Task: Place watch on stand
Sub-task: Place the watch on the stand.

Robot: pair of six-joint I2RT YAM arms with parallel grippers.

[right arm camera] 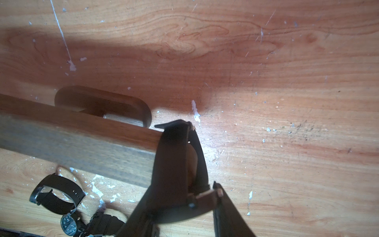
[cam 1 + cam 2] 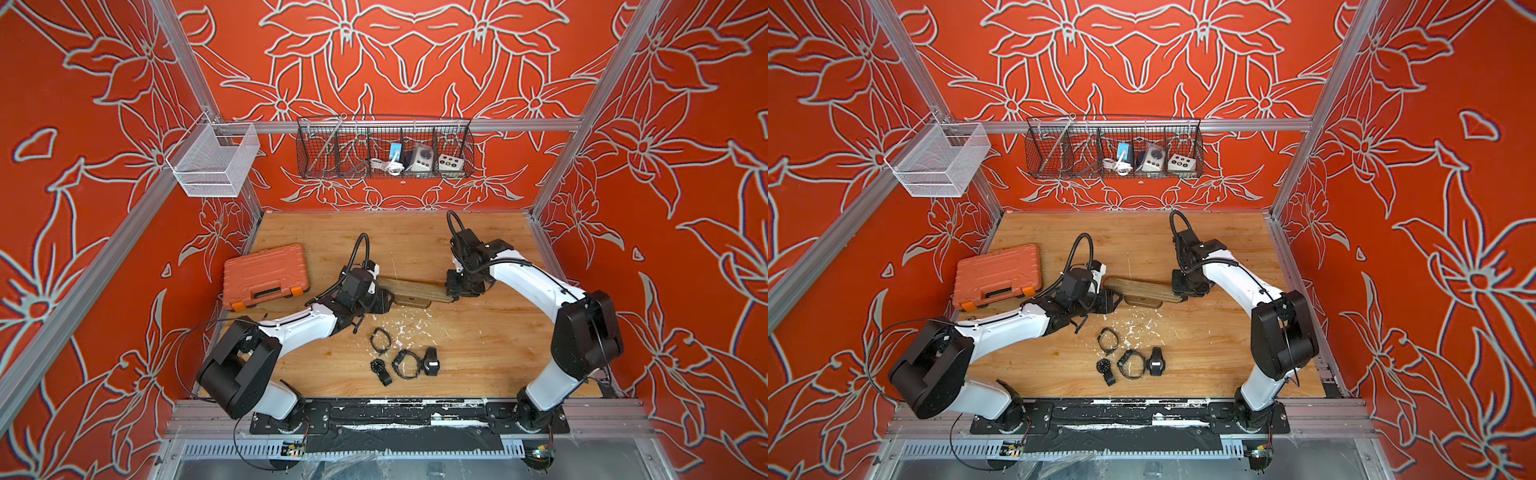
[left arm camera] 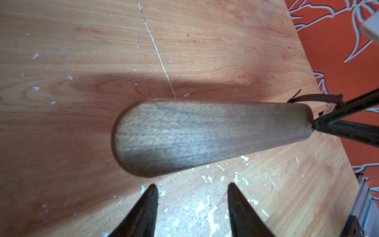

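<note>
Right gripper (image 1: 196,195) pinches the watch (image 1: 172,164), which is looped around the stand (image 1: 82,143) end just before it. The watch looks light and floppy: best held on the loop's side nearest the gripper. Left gripper (image 3: 192,185) is half open and empty.

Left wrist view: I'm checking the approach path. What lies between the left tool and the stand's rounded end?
Only bare, paint-flecked table separates the left tool from the stand; the left wrist view shows it.
</note>
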